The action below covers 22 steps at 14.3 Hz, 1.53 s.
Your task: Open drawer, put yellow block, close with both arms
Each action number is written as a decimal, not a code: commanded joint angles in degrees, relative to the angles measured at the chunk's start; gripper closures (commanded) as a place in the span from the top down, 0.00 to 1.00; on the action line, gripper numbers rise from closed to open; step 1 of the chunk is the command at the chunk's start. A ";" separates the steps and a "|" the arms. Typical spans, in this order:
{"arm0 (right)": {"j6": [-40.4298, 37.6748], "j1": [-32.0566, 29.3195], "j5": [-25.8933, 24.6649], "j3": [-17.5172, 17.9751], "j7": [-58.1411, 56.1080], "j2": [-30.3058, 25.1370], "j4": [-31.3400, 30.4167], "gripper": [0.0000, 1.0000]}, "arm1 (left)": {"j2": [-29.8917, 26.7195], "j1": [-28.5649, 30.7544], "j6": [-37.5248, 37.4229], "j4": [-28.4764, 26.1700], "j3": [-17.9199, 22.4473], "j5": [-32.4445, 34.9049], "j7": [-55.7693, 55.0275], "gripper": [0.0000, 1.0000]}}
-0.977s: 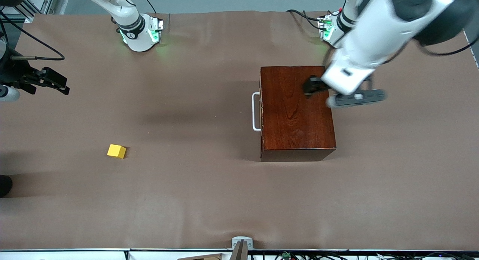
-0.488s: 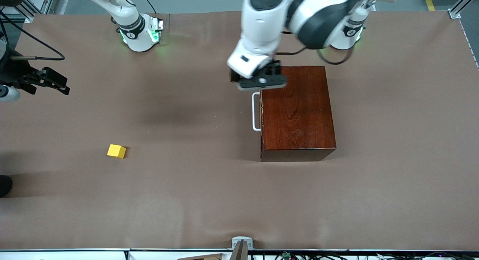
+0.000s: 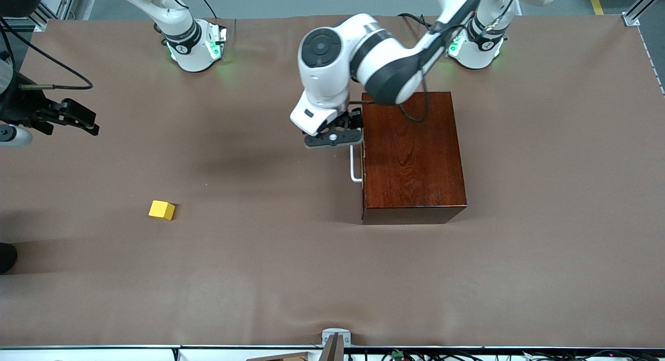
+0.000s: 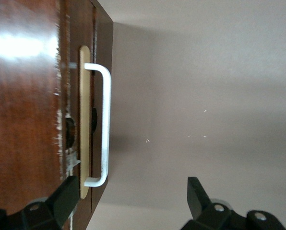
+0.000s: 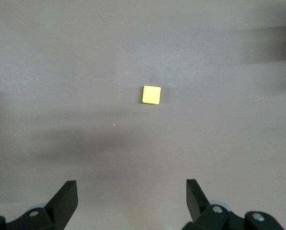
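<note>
Left arm (image 3: 358,59): white glossy shell, dark grey joint bands, round dark grey joint cap with concentric rings, black cable looped along forearm. Base (image 3: 475,41): white, green indicator light, round marking on band.

Right arm (image 3: 171,18): white shell, black band with small round marking, green lights at base, black cable.

Left gripper (image 4: 133,203): black fingers, silver screws in finger mounts.

Right gripper (image 5: 131,203): black, matching screws.

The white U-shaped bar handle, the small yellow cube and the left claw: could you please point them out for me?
White U-shaped bar handle (image 4: 106,125): left wrist view, middle of the long bar.
Small bright-yellow cube (image 3: 162,210): front view, top face.
Left claw (image 3: 334,137): front view, midway between its fingertips, over the handle's end.
</note>
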 commanded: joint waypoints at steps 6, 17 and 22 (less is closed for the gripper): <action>0.74 0.56 -0.15 0.05 0.90 14.24 6.33 1.00 | 5.59 -3.61 -1.18 1.84 1.42 5.80 0.75 1.00; 15.83 0.04 -1.03 -0.48 0.99 22.42 0.99 1.00 | 9.11 -3.78 -1.62 1.57 1.33 10.63 0.75 1.00; 28.14 -1.28 -1.03 -0.65 3.45 22.42 -9.21 1.00 | 10.34 -4.05 -1.18 1.57 1.42 10.73 0.32 1.00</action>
